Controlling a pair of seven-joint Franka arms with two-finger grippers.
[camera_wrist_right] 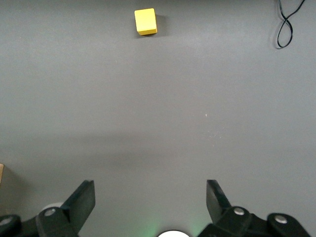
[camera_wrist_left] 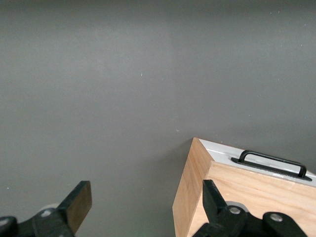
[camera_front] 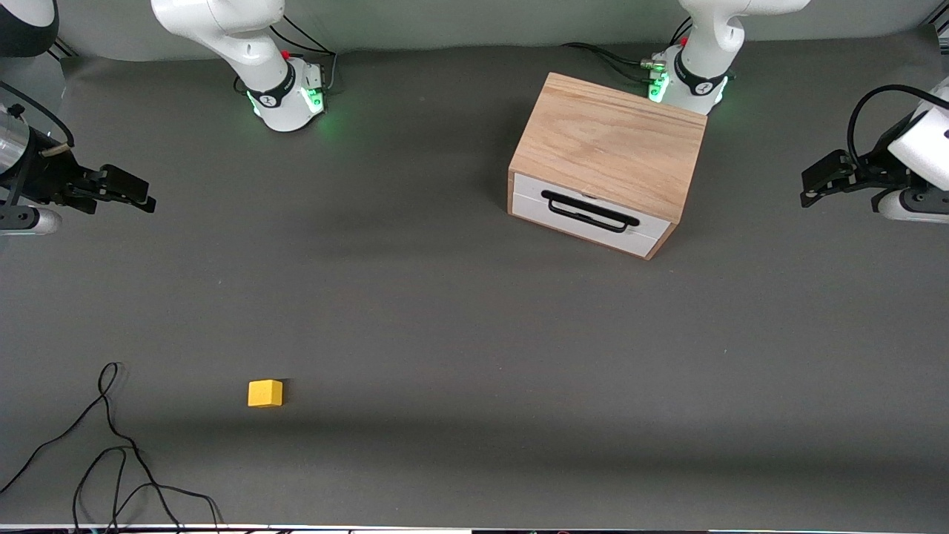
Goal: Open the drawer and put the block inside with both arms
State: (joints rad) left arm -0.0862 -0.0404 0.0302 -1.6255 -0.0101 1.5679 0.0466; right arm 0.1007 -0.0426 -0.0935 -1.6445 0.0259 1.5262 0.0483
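The light oak box stands near the left arm's base. Its drawer is shut, with a white front and a black wire handle. The box and handle also show in the left wrist view. The yellow block lies on the table near the front camera, toward the right arm's end; it also shows in the right wrist view. My left gripper is open and empty over the table's left-arm end. My right gripper is open and empty over the right-arm end.
A thin black cable lies looped on the table near the front camera, close to the block; it also shows in the right wrist view. The grey mat covers the table. The arm bases glow green.
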